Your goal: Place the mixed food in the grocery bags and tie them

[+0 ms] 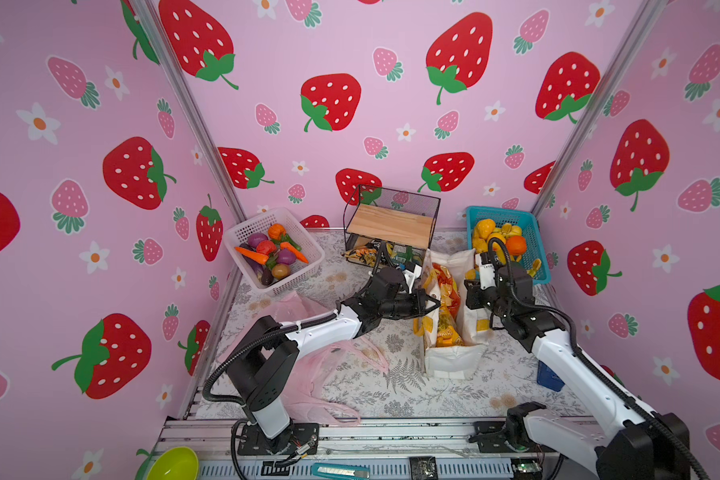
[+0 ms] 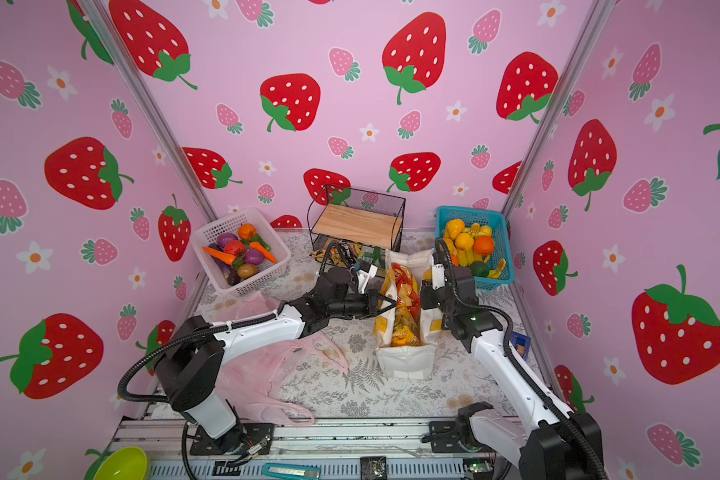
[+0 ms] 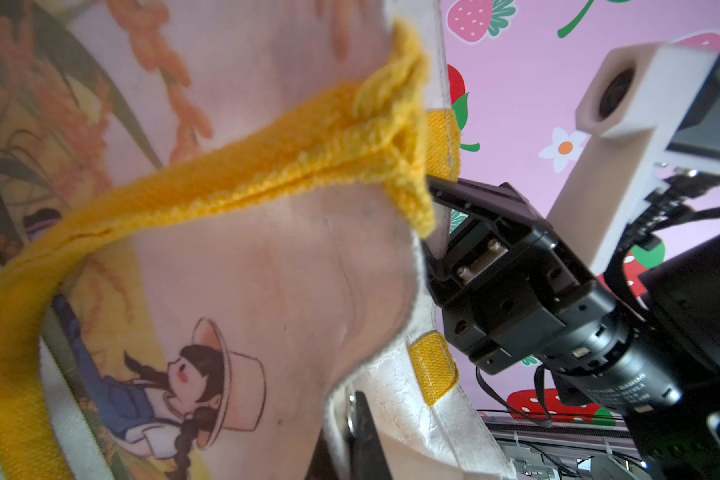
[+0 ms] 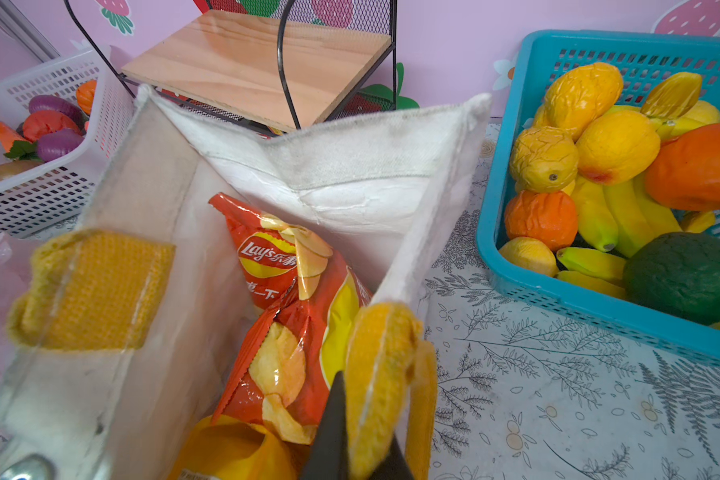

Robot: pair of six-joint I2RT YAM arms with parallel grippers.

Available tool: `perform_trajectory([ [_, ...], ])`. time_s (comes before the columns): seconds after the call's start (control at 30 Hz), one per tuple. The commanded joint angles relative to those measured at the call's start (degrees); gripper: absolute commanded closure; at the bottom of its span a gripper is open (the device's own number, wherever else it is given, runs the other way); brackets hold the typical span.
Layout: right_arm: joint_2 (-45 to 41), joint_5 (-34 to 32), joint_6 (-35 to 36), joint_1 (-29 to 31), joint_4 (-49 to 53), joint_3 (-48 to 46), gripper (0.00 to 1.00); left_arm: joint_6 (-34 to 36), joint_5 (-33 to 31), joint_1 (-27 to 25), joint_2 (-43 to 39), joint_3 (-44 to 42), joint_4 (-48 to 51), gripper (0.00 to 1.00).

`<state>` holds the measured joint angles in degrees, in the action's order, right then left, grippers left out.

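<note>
Where bare — fern-print tabletop (image 1: 391,399), perhaps cloth, between strawberry-patterned pink walls (image 1: 350,41).

You see a white tote (image 1: 454,357) with yellow handles (image 3: 225,178); its side has a printed girl in a white hat and blue clothes. Inside it lie a red-orange packet (image 4: 283,266) and a yellow-orange packet (image 4: 233,453). The thin bag (image 1: 308,374) is pale pink. The desk (image 1: 404,386) shows grey ferns on white.
</note>
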<state>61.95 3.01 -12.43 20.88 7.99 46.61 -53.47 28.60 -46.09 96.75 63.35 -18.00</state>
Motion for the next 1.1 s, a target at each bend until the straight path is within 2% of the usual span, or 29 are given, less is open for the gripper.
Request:
perform_trajectory([
  [0.0, -2.2, -2.9, 1.1, -0.1, -2.3, 5.4, 0.93, 1.5, 1.3, -0.6, -2.6, 3.0, 0.3, 1.00],
  [0.2, -1.2, -7.1, 2.7, -0.1, -0.1, 8.9, 0.93, 1.5, 2.6, -2.0, 0.0, 6.7, 0.8, 1.00],
  [0.47, 1.7, -15.0, 4.9, -0.5, -1.0, 9.7, 0.93, -1.1, 3.7, -2.7, 8.0, 14.0, -0.9, 1.00],
  [0.8, 11.9, -13.5, 6.5, -4.6, -4.0, 14.0, 0.92, -2.0, 2.9, -2.7, 16.0, 20.5, 0.0, 1.00],
  [0.93, 16.2, -13.7, 7.7, -5.0, -3.8, 17.0, 0.91, -2.0, 3.9, -2.5, 19.4, 23.5, 1.2, 0.95],
  [1.07, 19.5, -14.7, 8.8, -5.3, -2.4, 19.4, 0.91, -1.1, 3.6, -1.8, 20.9, 25.4, 2.6, 0.86],
])
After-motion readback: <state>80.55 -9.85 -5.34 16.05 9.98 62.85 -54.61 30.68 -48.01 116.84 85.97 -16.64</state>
